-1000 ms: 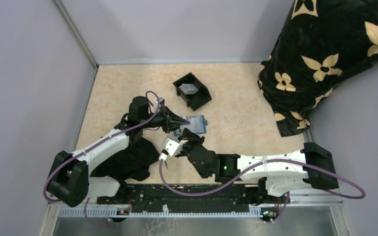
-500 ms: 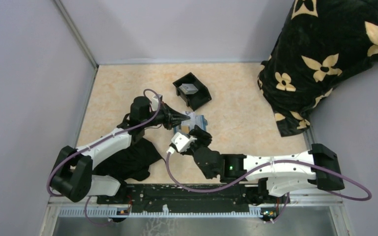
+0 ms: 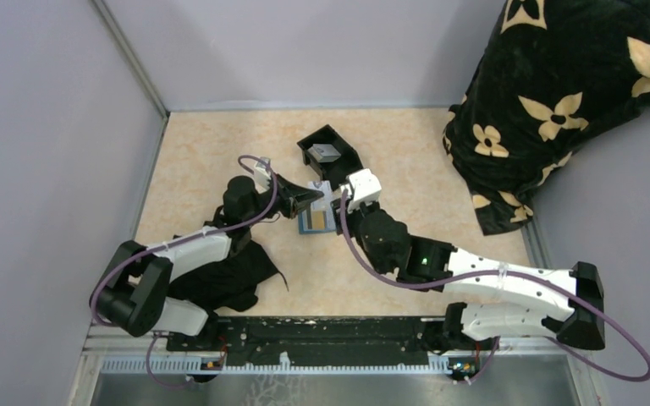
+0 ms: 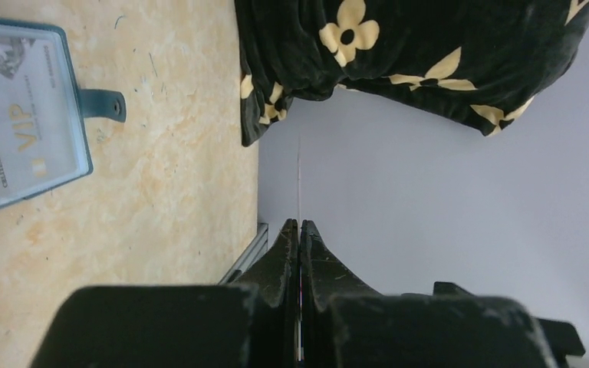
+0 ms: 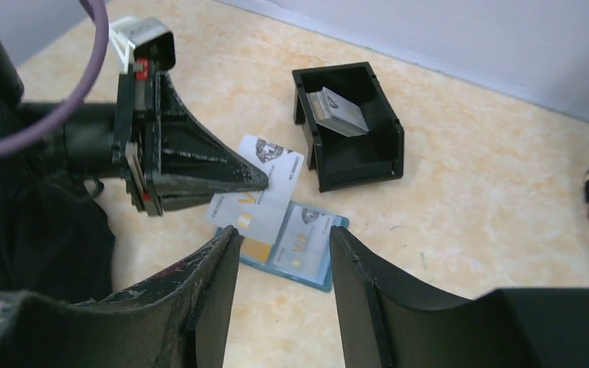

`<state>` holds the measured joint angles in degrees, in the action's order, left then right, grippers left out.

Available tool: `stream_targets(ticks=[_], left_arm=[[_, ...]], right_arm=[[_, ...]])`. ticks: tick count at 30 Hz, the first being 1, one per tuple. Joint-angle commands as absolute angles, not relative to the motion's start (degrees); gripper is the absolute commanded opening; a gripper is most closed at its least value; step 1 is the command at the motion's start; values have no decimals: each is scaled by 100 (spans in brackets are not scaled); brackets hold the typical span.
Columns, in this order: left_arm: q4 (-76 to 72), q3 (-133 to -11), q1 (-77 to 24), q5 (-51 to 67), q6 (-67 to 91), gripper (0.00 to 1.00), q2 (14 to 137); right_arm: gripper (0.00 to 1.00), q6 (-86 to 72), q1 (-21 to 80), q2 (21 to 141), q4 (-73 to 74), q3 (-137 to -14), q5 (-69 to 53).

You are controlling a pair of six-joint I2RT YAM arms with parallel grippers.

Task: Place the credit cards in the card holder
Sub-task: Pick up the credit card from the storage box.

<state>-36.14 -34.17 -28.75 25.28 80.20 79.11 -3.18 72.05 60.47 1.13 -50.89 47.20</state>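
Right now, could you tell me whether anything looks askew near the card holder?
Yes: the white card pinched in the left gripper hangs tilted across the edge of the open card holder, not slid into a slot.

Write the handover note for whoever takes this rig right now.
Left end effector: shut on a white card, held near the card holder.
Right end effector: open, empty, over the holder.
Holder lies open and flat; a VIP card and a tan-yellow card sit in it.
Black tray beyond holds a grey stack, seemingly more cards.
Left to do: slot in the held card, then probably the tray's.
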Motion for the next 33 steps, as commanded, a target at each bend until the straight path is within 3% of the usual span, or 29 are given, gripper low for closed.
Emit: stream_targets(ticks=[1,17,33], left_arm=[[-5167,-3188,-2921,2375,7765,0,8095],[-7496,-2976,-2963,2751,8152,0,8750],[-8046,-3042,-3009,2882,8422,0,9079]], right_arm=[[46,-1491,6714,5868,199,-5413,3950],[40,-3604,4569,5833,-625,-4721,615],[39,-4048,4276,6009,-1013,-4391,-9]])
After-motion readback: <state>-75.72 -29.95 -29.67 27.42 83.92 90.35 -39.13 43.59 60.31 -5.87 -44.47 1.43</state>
